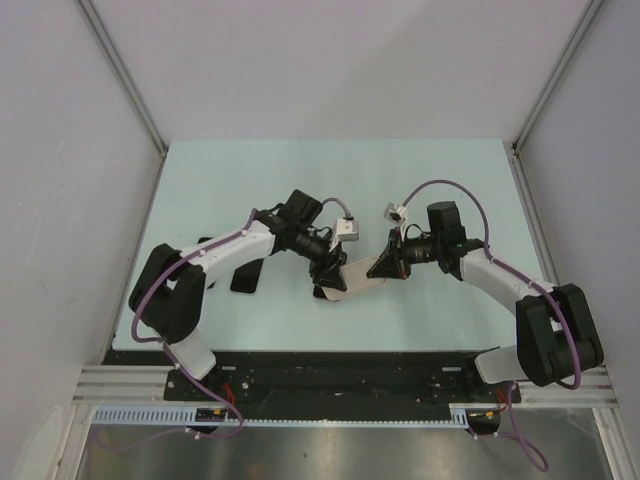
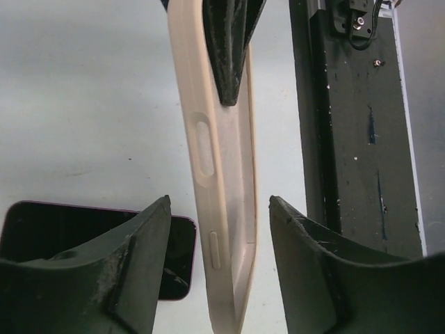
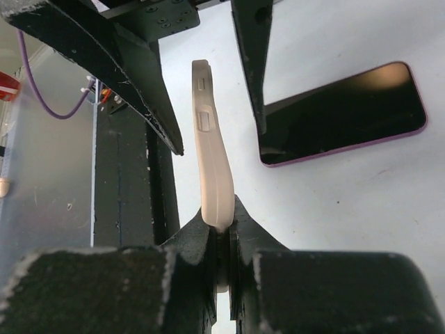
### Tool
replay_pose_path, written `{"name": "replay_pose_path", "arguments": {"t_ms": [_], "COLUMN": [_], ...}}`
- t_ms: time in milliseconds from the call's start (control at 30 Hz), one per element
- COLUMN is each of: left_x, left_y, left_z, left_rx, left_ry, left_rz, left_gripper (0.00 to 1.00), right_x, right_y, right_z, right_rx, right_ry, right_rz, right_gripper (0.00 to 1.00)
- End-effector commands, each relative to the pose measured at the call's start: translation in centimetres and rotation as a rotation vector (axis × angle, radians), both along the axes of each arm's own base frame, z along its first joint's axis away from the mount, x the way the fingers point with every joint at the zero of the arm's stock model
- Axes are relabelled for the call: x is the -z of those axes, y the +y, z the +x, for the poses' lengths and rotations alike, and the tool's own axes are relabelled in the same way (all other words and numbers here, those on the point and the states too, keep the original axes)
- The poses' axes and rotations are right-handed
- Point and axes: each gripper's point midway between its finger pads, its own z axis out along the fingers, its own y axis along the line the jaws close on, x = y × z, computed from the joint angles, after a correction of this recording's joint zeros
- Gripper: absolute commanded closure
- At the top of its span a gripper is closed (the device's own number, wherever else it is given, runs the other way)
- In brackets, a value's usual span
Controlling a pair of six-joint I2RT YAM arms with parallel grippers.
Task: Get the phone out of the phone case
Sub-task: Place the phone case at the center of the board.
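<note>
The beige phone case (image 2: 222, 174) is empty and held on edge above the table. My right gripper (image 3: 222, 216) is shut on one end of it (image 3: 212, 160). My left gripper (image 2: 219, 202) is open, with one finger (image 2: 132, 264) on each side of the case's other end and a gap on both sides. The phone (image 2: 62, 236), black with a purple rim, lies flat on the table beside the case, out of it; it also shows in the right wrist view (image 3: 348, 111). In the top view both grippers meet at the case (image 1: 358, 282) at the table's near middle.
The black base rail (image 1: 330, 365) runs along the near edge, close to the case (image 2: 354, 139). A dark flat shape (image 1: 245, 278) lies under the left arm; I cannot tell what it is. Grey walls enclose the pale green table (image 1: 330, 190).
</note>
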Motion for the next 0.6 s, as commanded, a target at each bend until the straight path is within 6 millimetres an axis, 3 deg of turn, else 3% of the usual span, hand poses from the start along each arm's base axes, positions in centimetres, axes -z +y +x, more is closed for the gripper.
{"name": "replay_pose_path", "arguments": {"t_ms": [0,367,467,567], "left_x": [-1.5,-1.1,-0.7,-0.5], "left_y": [-1.1,-1.6,-1.7,-1.7], "left_z": [0.0,-0.8,-0.9,-0.9], "left_rx": [0.047,0.069,0.074,0.075], "left_ry": [-0.033,0.006,0.013,0.017], "left_rz": [-0.044,-0.047,-0.04,-0.037], "left_gripper": [0.43,0.68,0.91,1.0], "right_x": [0.0,0.2,0.3,0.4], "right_y": [0.3,0.6,0.6,0.6], "right_z": [1.0,1.5,1.6,1.7], "right_rx": [0.003,0.022,0.024,0.025], "right_ry": [-0.039,-0.045,-0.046,-0.053], "right_rz": [-0.036,-0.046,-0.049,-0.054], "right_gripper": [1.0,1.0,1.0,1.0]}}
